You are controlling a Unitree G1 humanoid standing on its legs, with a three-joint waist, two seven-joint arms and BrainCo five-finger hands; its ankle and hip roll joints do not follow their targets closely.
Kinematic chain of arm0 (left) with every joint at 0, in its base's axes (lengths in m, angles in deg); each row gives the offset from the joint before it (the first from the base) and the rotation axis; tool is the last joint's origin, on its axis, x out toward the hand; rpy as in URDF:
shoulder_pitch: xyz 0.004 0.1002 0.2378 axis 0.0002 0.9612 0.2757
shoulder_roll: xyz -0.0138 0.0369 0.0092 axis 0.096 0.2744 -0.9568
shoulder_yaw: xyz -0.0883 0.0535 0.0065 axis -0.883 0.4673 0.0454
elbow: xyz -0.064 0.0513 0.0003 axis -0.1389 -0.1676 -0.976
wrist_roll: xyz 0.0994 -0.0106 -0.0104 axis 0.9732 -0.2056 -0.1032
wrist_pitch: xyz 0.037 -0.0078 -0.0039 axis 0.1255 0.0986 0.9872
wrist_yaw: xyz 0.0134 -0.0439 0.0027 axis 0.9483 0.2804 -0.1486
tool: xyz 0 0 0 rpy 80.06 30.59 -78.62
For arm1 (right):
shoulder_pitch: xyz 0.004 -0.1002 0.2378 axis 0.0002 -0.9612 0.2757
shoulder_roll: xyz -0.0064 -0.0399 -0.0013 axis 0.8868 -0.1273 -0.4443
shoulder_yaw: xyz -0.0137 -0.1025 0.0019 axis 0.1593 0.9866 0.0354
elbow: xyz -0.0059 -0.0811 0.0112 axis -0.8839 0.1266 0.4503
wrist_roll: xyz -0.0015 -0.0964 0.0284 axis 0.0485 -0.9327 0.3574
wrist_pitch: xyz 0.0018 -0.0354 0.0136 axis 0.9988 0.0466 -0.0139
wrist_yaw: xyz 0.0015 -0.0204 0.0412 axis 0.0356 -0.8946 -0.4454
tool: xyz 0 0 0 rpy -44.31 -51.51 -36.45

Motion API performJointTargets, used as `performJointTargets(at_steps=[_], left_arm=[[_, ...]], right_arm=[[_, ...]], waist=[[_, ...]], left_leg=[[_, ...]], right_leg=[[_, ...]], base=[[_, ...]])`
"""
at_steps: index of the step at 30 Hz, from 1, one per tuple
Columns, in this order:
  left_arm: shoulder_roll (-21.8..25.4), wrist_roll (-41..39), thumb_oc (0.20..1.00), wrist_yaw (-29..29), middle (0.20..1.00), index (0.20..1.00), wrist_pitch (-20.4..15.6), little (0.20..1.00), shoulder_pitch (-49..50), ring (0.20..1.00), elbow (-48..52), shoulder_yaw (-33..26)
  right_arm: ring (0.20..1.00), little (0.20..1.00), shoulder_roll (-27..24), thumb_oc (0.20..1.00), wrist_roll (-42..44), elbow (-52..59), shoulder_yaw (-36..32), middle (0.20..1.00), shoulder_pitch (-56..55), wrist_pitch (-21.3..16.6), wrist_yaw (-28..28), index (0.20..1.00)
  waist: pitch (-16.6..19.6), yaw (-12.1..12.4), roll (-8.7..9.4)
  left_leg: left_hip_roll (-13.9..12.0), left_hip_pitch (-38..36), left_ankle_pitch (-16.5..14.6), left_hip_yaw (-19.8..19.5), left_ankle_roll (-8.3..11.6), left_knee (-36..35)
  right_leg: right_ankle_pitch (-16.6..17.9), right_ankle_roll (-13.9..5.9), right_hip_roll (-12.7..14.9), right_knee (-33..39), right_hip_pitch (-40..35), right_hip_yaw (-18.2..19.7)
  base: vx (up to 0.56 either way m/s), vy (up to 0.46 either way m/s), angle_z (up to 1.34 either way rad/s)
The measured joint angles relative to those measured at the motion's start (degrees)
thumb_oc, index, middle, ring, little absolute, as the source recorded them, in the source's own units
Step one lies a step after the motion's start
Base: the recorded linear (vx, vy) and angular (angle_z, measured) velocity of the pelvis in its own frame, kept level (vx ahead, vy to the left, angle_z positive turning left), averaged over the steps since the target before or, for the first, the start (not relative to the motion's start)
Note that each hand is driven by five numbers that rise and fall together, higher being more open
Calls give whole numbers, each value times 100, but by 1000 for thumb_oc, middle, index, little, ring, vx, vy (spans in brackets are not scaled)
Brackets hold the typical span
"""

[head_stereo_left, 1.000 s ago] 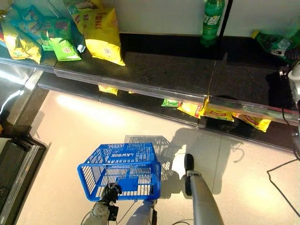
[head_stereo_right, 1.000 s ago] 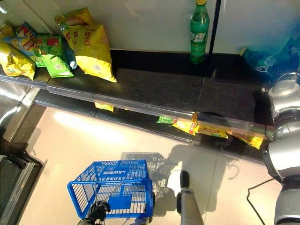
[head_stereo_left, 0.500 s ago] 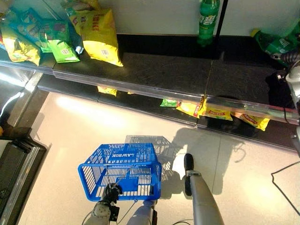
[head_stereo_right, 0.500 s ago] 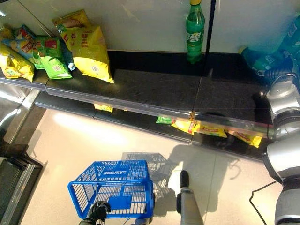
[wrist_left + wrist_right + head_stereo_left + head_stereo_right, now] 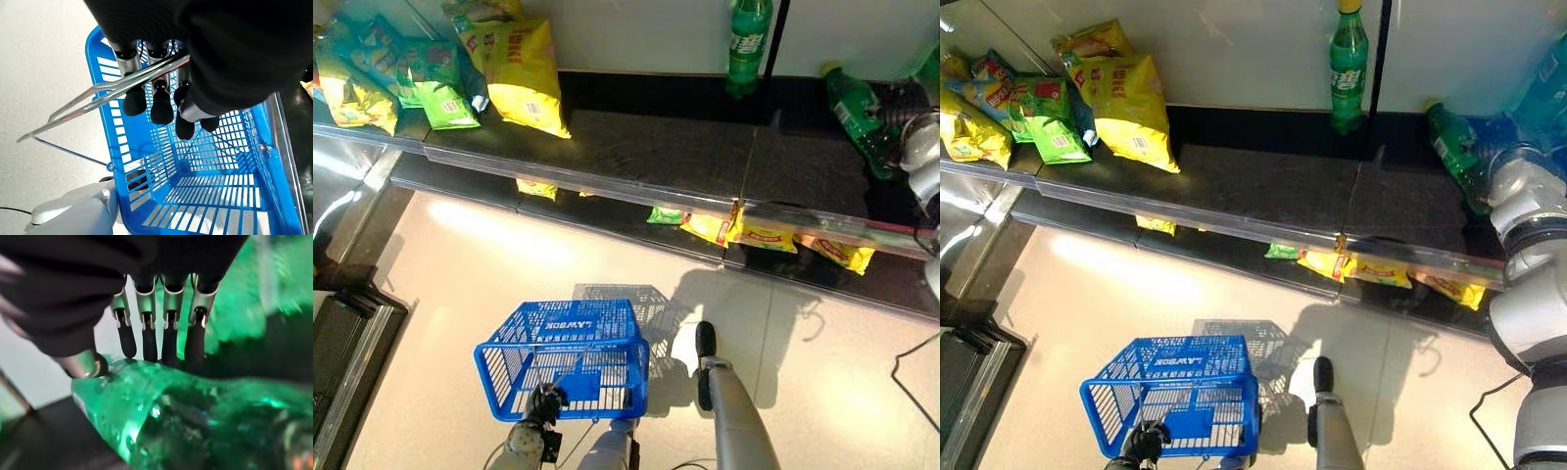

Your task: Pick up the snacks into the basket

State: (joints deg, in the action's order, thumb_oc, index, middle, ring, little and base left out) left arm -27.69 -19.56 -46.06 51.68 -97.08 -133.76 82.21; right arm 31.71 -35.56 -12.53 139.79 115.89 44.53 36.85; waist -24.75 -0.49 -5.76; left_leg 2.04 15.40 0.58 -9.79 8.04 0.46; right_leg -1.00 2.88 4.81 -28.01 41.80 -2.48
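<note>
Bottle (image 5: 855, 119) now tipped in right hand (image 5: 1513, 176); basket (image 5: 564, 355) empty.

Pale glossy floor (image 5: 489, 264) fills the lower frame, with bright glare at left. Two dark shelves (image 5: 636, 147) run across the top against a white wall (image 5: 1253, 49). Dark metal ramp (image 5: 342, 343) at lower left.

Silver-grey arms end in hands under dark ribbed covers: the left hand (image 5: 161, 98) and right hand (image 5: 156, 328) have silver fingers (image 5: 168, 318) with dark tips.
</note>
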Motion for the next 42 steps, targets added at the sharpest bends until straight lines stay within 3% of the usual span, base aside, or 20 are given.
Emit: performJointTargets(at_steps=[6, 12, 13, 15, 17, 27, 42], left_arm=[[32, 0, 200, 89, 200, 200, 71, 200, 9, 200, -74, -24], [134, 5, 200, 212, 200, 200, 91, 200, 16, 200, -105, -45], [144, 5, 200, 224, 200, 200, 91, 200, 16, 200, -106, -44], [151, 4, 200, 272, 200, 200, 94, 200, 16, 200, -108, -44], [160, 2, 200, 281, 200, 200, 94, 200, -2, 200, -167, -48], [170, -2, 200, 281, 200, 200, 118, 200, -1, 200, -241, -178], [209, 7, 200, 281, 200, 200, 188, 200, -131, 200, -319, -165]], right_arm=[[200, 200, 100, 200, -635, -41, 251, 200, -76, 90, -462, 200], [200, 200, 125, 200, -392, -41, -30, 200, -336, 90, -666, 200], [442, 442, 124, 442, -355, -58, -28, 442, -336, 91, -699, 442], [595, 595, 125, 595, -327, -129, -27, 595, -356, 99, -734, 595], [1000, 1000, 149, 1000, -327, -121, -21, 1000, -376, 99, -760, 1000], [1000, 1000, 727, 1000, -331, -113, -18, 1000, -662, 97, -858, 1000], [1000, 1000, 880, 1000, -299, -131, -303, 1000, -832, 129, -812, 1000]], waist=[[85, 5, 128], [186, 72, 261], [187, 82, 264], [187, 135, 264], [188, 138, 265], [193, 143, 276], [192, 131, 277]], left_leg=[[-23, -79, 3, -82, 6, 1], [-32, -76, 4, -157, 5, 9], [-32, -79, 4, -159, 5, 9], [-34, -89, 4, -176, 5, 10], [-53, -87, 4, -212, 5, 14], [-84, -58, 2, -213, 2, -1], [-87, -8, -9, -215, -19, -1]], right_leg=[[0, 0, 3, 78, -166, -63], [1, -2, 24, 130, -216, -137], [2, -2, 27, 132, -223, -140], [2, -3, 30, 155, -258, -157], [14, -17, 30, 208, -296, -199], [63, -87, -6, 327, -316, -209], [102, -139, -20, 432, -316, -210]], base=[[-6, -15, 5], [-11, -5, 5], [0, 0, 0], [-13, 15, 4], [-13, 27, 7], [-2, 11, 0], [1, 3, 0]])
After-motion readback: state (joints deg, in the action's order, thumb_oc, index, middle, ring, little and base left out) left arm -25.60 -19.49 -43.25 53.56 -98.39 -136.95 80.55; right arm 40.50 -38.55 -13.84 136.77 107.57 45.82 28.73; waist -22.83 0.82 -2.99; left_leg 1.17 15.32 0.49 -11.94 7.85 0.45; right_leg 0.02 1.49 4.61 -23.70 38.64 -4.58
